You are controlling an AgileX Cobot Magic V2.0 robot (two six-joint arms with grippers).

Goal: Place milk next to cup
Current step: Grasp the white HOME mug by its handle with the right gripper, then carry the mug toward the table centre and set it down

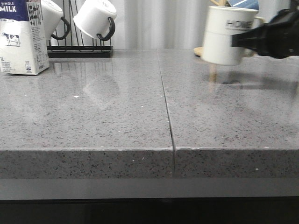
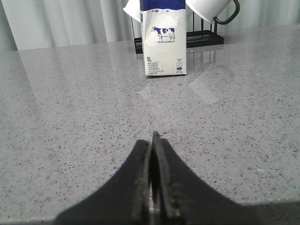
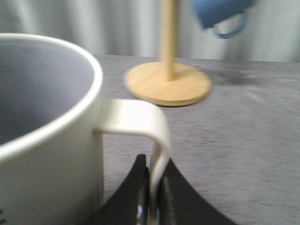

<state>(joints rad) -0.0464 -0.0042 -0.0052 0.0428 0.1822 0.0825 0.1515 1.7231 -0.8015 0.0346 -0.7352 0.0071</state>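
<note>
Nearest to us, in the left wrist view, our left gripper (image 2: 153, 187) is closed on nothing, its fingers pressed together low over the bare grey desk (image 1: 117, 116). Our right gripper (image 3: 152, 192) pinches the handle of the cup (image 1: 226, 35); in the front view the cup seems to hang a little above the desk at the far right, though we cannot tell this surely.

Farther back, at the far left, the milk (image 1: 21, 37) stands upright on the desk, well apart from the cup. Just beside it is a black rack (image 1: 79, 49) with white mugs (image 1: 93, 18). Behind the cup stand a wooden post (image 3: 168, 42) on a round base and a blue mug (image 3: 220, 14).

We judge that the milk is stiff at its corners but soft on its flat sides, so a hard squeeze can dent it. If it is full, it is heavy, and being tall it can tip when pushed high. The coated card is probably a little slippery. We think the best hold is across two opposite sides, near the middle of its height or slightly lower, with the left gripper opened wide first. The cup is hard and fragile, and the handle is a thin hold.
</note>
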